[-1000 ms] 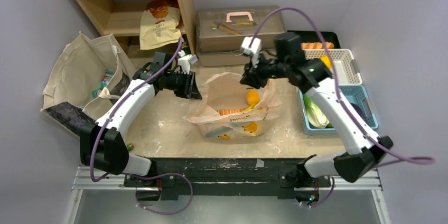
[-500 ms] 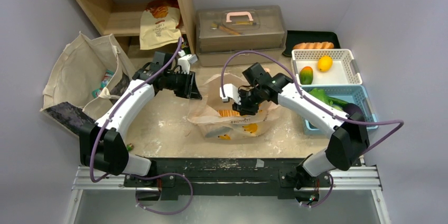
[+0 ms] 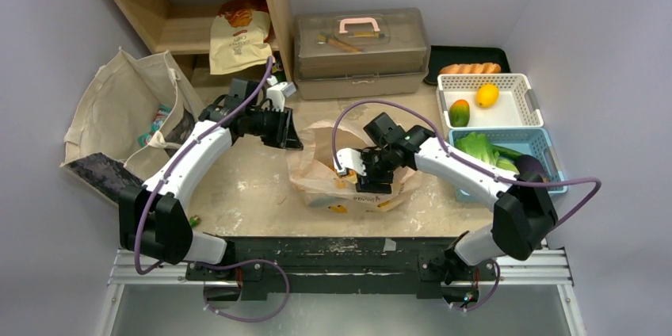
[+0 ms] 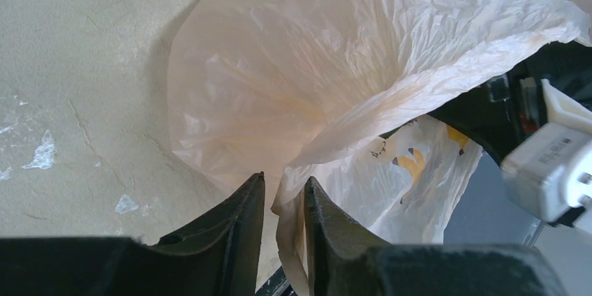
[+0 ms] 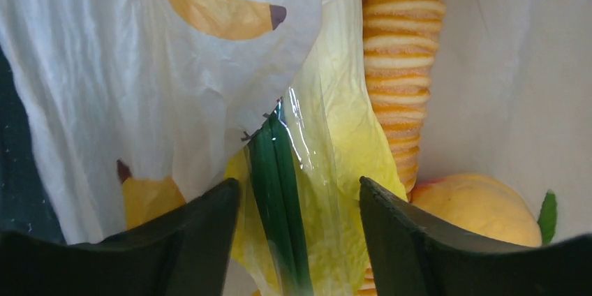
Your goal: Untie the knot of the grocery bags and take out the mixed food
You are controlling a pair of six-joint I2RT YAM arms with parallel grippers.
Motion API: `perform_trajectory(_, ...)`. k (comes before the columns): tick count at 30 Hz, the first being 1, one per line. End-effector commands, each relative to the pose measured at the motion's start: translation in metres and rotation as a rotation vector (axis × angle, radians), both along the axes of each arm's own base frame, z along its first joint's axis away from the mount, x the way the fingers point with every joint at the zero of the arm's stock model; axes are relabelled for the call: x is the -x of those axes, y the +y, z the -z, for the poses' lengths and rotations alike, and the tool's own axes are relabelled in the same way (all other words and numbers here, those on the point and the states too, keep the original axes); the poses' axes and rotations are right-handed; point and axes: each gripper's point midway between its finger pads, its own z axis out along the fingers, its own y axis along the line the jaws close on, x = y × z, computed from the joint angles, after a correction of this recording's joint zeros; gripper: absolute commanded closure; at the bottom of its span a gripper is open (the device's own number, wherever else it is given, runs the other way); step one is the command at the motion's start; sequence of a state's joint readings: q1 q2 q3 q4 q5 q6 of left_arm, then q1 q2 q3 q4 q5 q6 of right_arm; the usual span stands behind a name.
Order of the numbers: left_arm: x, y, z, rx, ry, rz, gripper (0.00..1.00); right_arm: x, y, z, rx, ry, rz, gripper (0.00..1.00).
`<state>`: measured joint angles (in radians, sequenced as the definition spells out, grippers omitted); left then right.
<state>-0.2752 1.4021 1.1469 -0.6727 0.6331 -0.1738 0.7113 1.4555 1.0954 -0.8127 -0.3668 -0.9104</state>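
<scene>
Grocery bag [image 3: 317, 169]: open-mouthed on the tabletop [image 3: 253, 185], between both arms.
Left fingers [image 4: 257, 195]: nearly closed, pinching the bag's rim.
Right fingers [image 5: 209, 226]: spread apart inside the bag, holding nothing, straddling a wrapped yellow-green cabbage [image 5: 342, 163].
Beside it: ridged orange vegetable [image 5: 401, 65], orange-yellow fruit [image 5: 475, 209].

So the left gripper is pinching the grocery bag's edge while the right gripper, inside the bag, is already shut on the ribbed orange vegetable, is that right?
Not quite: the right gripper is open, and the ribbed orange vegetable lies ungrasped beyond it, as the right wrist view shows. The left gripper does pinch the grocery bag.
</scene>
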Motion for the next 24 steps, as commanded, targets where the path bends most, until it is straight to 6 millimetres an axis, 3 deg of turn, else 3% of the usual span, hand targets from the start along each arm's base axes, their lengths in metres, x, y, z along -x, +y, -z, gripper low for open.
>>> perform_trajectory(1, -0.004, -0.002, -0.014, 0.03, -0.036, 0.006, 0.74, -0.029, -0.002, 0.017, 0.059, -0.101, 0.062, 0.46)
perform_trajectory(4, -0.004, -0.002, -0.016, 0.024, -0.046, 0.011, 0.74, -0.04, 0.001, 0.013, 0.046, -0.142, 0.105, 0.71)
perform_trajectory(7, -0.003, -0.001, -0.017, 0.021, -0.053, 0.014, 0.75, -0.055, 0.006, -0.013, -0.001, -0.207, 0.171, 0.88)
perform_trajectory(10, -0.002, -0.001, -0.016, 0.02, -0.052, 0.015, 0.75, -0.07, 0.011, -0.042, -0.067, -0.28, 0.249, 0.98)
perform_trajectory(13, -0.002, 0.0, -0.016, 0.019, -0.054, 0.016, 0.77, -0.083, 0.009, -0.067, -0.115, -0.375, 0.315, 1.0)
perform_trajectory(16, 0.0, 0.0, -0.015, 0.016, -0.051, 0.021, 0.83, -0.088, 0.001, -0.076, -0.118, -0.434, 0.347, 1.0)
perform_trajectory(19, 0.002, 0.002, -0.015, 0.006, -0.045, 0.023, 0.93, -0.075, 0.006, -0.082, -0.16, -0.402, 0.293, 0.98)
perform_trajectory(21, 0.005, 0.003, -0.013, 0.002, -0.038, 0.026, 0.92, -0.069, 0.004, -0.083, -0.155, -0.398, 0.26, 0.86)
perform_trajectory(23, 0.008, 0.002, -0.014, 0.009, -0.042, 0.037, 0.9, -0.065, 0.005, -0.08, -0.165, -0.381, 0.255, 0.88)
perform_trajectory(24, 0.009, 0.002, -0.014, 0.01, -0.045, 0.041, 0.92, -0.065, 0.005, -0.079, -0.166, -0.378, 0.261, 0.96)
